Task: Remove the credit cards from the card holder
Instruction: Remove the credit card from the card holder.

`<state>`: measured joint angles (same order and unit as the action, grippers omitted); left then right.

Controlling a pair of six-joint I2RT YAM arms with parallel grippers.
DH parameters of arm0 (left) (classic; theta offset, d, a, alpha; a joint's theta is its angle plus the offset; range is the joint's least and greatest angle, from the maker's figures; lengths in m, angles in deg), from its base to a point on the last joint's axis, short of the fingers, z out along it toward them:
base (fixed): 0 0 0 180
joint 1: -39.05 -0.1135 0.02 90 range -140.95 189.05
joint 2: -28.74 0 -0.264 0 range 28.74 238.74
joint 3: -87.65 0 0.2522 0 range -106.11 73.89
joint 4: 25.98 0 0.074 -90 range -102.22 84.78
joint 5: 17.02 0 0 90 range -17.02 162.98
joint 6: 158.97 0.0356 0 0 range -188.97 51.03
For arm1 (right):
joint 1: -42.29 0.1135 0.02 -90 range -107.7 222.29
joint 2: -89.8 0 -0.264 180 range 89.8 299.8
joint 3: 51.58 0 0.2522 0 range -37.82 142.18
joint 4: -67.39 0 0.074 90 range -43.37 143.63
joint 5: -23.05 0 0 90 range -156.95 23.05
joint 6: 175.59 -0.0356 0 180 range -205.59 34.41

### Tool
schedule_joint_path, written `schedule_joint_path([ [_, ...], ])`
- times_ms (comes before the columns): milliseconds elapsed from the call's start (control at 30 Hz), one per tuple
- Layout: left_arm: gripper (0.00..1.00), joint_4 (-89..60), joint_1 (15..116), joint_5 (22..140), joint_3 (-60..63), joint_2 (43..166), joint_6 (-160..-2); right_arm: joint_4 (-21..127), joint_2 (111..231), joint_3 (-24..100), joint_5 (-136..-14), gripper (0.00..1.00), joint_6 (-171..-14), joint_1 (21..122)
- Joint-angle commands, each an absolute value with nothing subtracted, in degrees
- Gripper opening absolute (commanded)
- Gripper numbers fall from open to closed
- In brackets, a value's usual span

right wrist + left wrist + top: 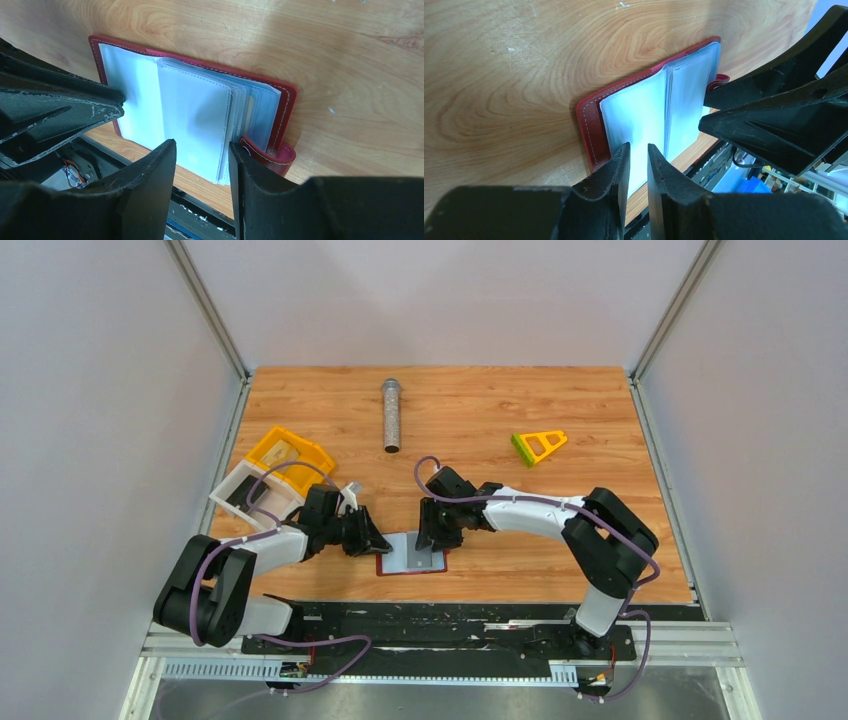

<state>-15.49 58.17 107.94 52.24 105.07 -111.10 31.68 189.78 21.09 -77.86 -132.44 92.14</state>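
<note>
The card holder [410, 556] lies open near the table's front edge, dark red with pale blue-grey pockets [634, 115]. My left gripper [372, 538] hovers over its left page, open by a narrow gap [639, 155] with nothing between the fingers. My right gripper [436, 533] is over the right stack of pockets [200, 110], also open [201, 147], beside the snap tab [270, 155]. A tan-gold credit card [281, 451] lies in the yellow tray and a dark one [243, 492] in the white tray. I cannot tell whether the pockets hold a card.
The yellow tray [310, 455] and white tray [225, 502] sit at the left, close to the left arm. A metal cylinder [391, 415] lies at the back centre. A yellow-green triangular piece [539, 445] is at the back right. The table's front edge runs just below the holder.
</note>
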Motion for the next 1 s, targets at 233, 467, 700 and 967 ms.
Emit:
schedule_joint_path([
  [233, 0.28, -15.8, 58.5, 106.9, 54.3, 103.6, -110.1, 36.5, 191.3, 24.1, -80.5, 0.43, -132.1, 92.6],
  [467, 0.28, -15.6, 58.5, 106.9, 54.6, 103.0, -110.2, 36.5, 190.4, 24.6, -81.6, 0.43, -132.0, 92.6],
  [700, 0.28, -16.3, 58.5, 106.9, 54.9, 103.4, -110.3, 36.5, 190.6, 25.5, -83.9, 0.43, -131.5, 92.6],
  [967, 0.28, -16.5, 58.5, 106.9, 54.9, 103.6, -110.5, 37.5, 190.2, 25.4, -86.1, 0.43, -131.6, 92.6],
])
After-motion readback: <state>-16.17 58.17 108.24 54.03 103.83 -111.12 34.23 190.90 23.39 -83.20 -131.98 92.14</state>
